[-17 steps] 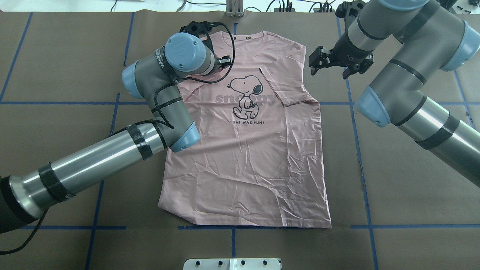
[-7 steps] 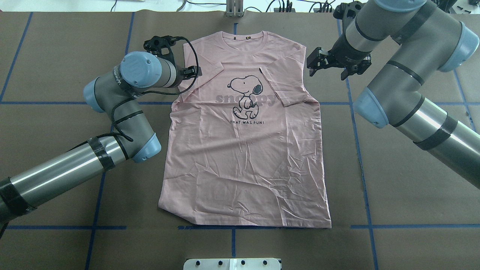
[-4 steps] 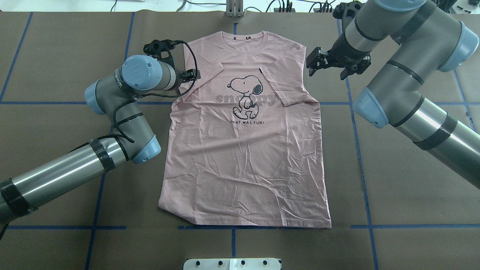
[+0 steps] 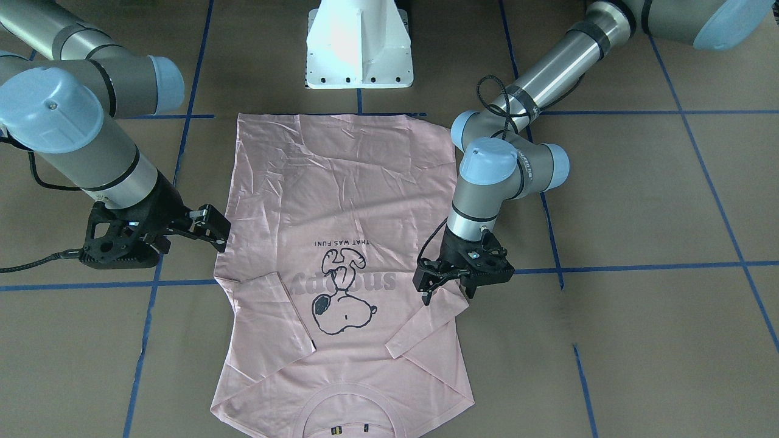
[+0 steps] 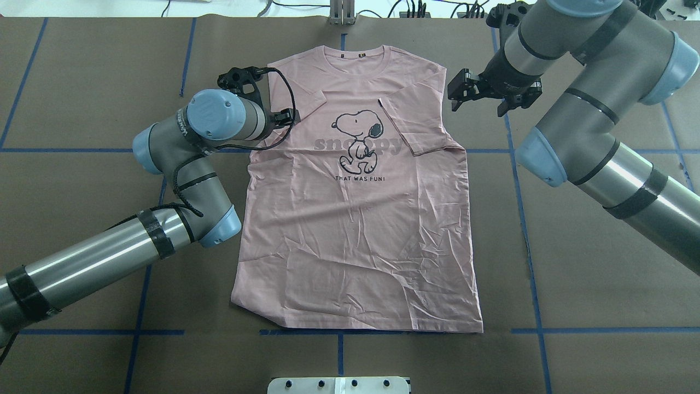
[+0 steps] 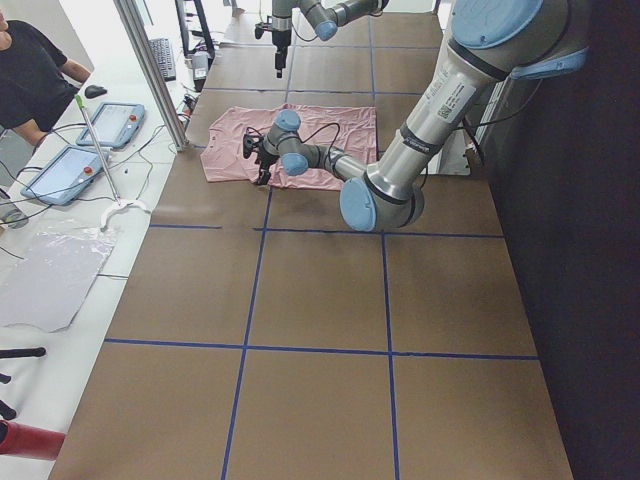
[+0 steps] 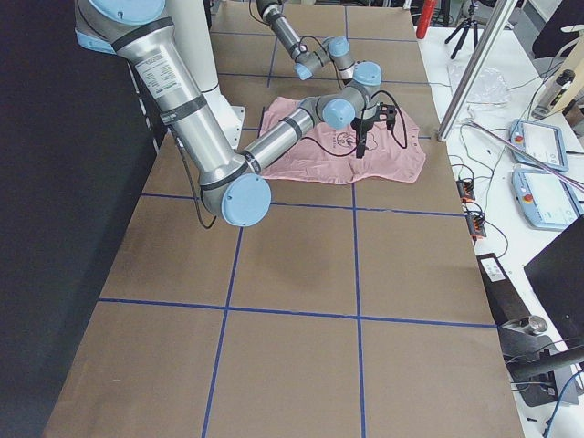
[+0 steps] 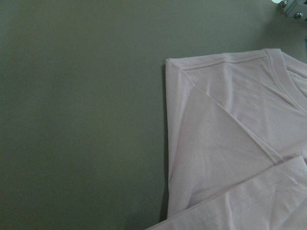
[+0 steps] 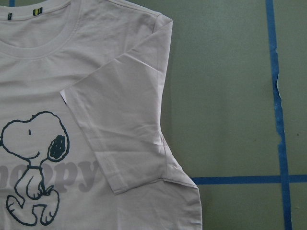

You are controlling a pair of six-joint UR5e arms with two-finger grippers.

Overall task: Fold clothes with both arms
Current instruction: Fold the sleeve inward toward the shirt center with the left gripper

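The pink T-shirt point(image 5: 355, 235) lies flat and print-side up in the middle of the table point(image 5: 82, 82), collar point(image 5: 358, 56) at the far end and hem at the near end, close to the white base point(image 4: 359, 48). Its cloth is lightly creased below the dog print point(image 5: 358, 137). Both short sleeves are folded in over the chest: the left sleeve point(image 4: 426, 322) slants toward the dog, and the right sleeve point(image 5: 418, 120) reaches the end of the grey lettering. The left gripper point(image 4: 446, 293) points down over the shirt's left edge, over the outer end of the folded left sleeve. Its fingers stand apart with pink cloth showing between them and nothing held; I cannot tell whether the tips touch the cloth. The left wrist view shows the shirt's far left shoulder corner, the folded left sleeve, part of the collar and bare table beside the shirt. The right gripper point(image 5: 479, 101) hangs over bare table just right of the shirt's right shoulder, clear of the cloth, with its jaws spread wide and empty. Its wrist view looks down on the right sleeve, the dog and a blue tape line point(image 9: 278, 96). A person point(image 6: 30, 70) is beyond the far right table end.
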